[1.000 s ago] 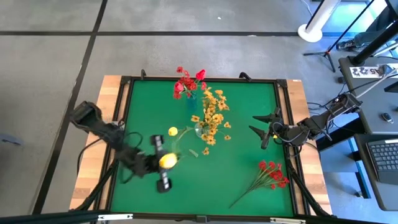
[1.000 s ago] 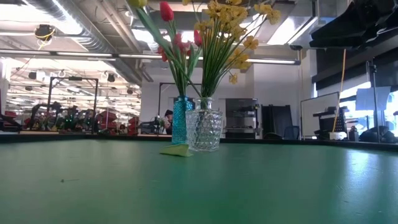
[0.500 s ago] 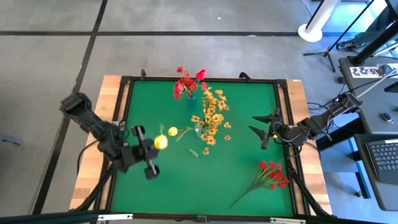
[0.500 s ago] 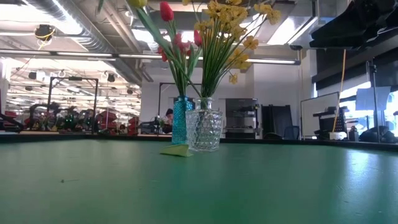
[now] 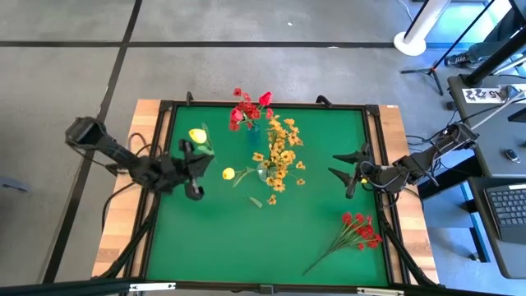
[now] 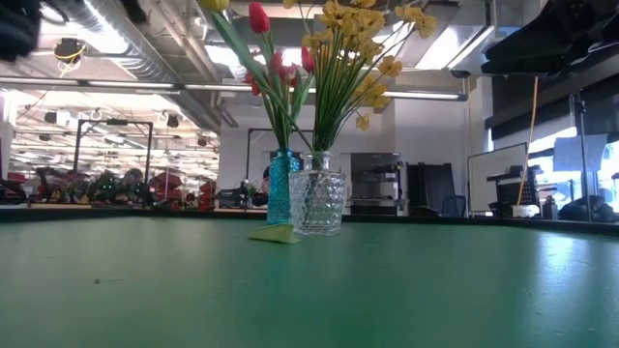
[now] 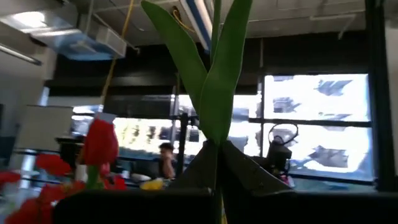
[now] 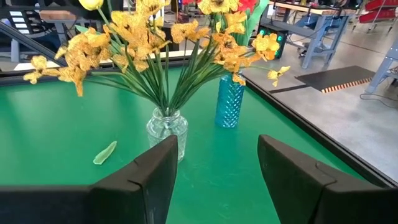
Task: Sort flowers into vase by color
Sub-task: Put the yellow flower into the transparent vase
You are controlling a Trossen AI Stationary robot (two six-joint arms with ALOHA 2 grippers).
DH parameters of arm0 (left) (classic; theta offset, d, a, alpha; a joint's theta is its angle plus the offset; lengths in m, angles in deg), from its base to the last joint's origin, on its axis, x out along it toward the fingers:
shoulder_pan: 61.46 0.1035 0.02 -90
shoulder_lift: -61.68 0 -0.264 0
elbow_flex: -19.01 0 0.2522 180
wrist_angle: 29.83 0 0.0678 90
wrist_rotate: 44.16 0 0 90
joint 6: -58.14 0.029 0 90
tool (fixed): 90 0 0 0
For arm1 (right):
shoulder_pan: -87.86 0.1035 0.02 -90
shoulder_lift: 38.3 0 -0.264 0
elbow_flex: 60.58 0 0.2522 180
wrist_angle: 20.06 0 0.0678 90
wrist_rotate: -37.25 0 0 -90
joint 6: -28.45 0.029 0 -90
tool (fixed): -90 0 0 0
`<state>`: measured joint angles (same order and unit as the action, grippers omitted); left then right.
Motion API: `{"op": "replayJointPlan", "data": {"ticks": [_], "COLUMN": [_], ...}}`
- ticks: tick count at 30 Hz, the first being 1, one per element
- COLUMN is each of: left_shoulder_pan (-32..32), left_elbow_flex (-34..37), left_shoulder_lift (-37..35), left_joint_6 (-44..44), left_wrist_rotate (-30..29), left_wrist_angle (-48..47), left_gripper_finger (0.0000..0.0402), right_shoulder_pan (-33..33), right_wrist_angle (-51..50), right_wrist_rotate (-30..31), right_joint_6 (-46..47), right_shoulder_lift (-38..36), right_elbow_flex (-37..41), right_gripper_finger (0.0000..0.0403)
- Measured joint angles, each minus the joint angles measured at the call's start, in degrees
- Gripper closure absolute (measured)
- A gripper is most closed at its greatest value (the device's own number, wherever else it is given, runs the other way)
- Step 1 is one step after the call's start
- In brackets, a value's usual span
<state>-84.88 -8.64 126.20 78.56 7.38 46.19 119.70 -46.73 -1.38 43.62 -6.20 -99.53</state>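
While the yellow bud (image 5: 198,135) is held aloft by its stem in the closed left gripper (image 5: 194,148) near the surface's left edge, it should be lowered stem-first into the clear vase (image 5: 265,171) holding yellow sprigs.

Two dark jointed arms, wedge-shaped black fingers (image 8: 292,180)

A yellow bud (image 5: 198,135) on its green stem is held above the desk's left side. Another yellow bud (image 5: 228,173) leans from the clear vase (image 6: 317,202) with the yellow-orange sprigs (image 5: 279,152). Red blooms (image 5: 247,108) stand in the blue vase (image 6: 282,187). A red sprig (image 5: 357,230) lies flat near the right corner.
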Motion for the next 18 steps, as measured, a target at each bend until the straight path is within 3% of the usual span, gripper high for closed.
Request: {"op": "replayJointPlan", "data": {"ticks": [2,6,18], "left_shoulder_pan": [5.29,11.79,15.81], "left_elbow_flex": [0.65,-1.61,-13.82], "left_shoulder_lift": [1.74,6.24,14.37], "left_joint_6": [-7.36,-14.69,-15.39], "left_wrist_rotate": [5.90,10.40,20.69], "left_wrist_angle": [0.03,0.02,-0.02], "left_gripper_finger": [0.0401,0.0401,0.0401], "right_shoulder_pan": [0.00,0.02,0.02], "right_wrist_angle": [1.20,3.25,6.71], "right_wrist_rotate": [-0.02,-1.57,-1.94], "right_joint_6": [0.01,0.01,-0.01], "right_shoulder_lift": [0.52,1.55,7.27], "right_elbow_flex": [0.00,-0.02,-0.02], "right_gripper_finger": [0.0183,0.0183,0.0183]}}
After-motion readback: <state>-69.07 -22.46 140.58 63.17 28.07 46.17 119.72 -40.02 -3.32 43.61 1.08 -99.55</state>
